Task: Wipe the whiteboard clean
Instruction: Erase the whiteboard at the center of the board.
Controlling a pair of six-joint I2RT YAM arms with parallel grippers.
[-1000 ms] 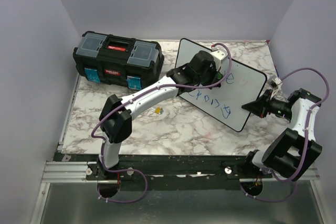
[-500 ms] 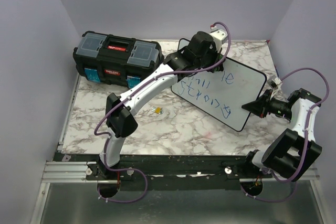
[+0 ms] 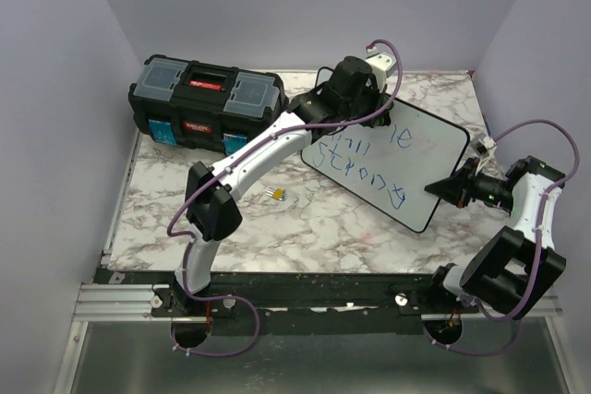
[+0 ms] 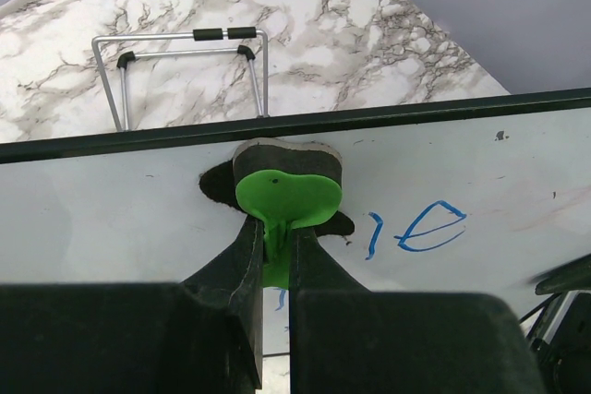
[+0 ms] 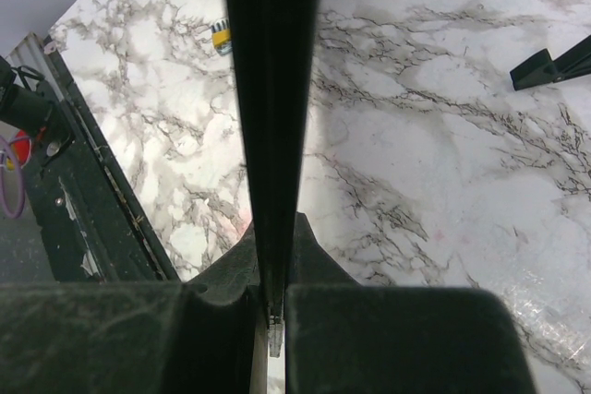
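- The right tool sits nearest the arm bases, its fingers pinched tight on the thin black rim of the whiteboard. In the right wrist view that rim runs straight away from between the two fingers, which press against it on both sides.
- To the left of the right tool, a small yellow object lies alone on the marbled surface, close to the board's near-left edge but not touching it.
- To the right of the right tool, its wrist view shows two black wedge-shaped feet resting on the surface.
- The whiteboard lies slanted across the right half of the surface, between the two tools, with its white face towards the top camera. Blue handwritten lettering covers its middle and near part.
- The left tool reaches over the board's far-left corner. Its fingers are closed on the green handle of an eraser, whose dark felt pad touches the white face just under the far rim.
- Blue letters lie just right of the left tool, beside the eraser.
- Beyond the left tool and the board's rim, a bent wire stand with black sleeves rests on the surface.
- Well to the left of the left tool, a black toolbox stands at the far-left corner of the surface.
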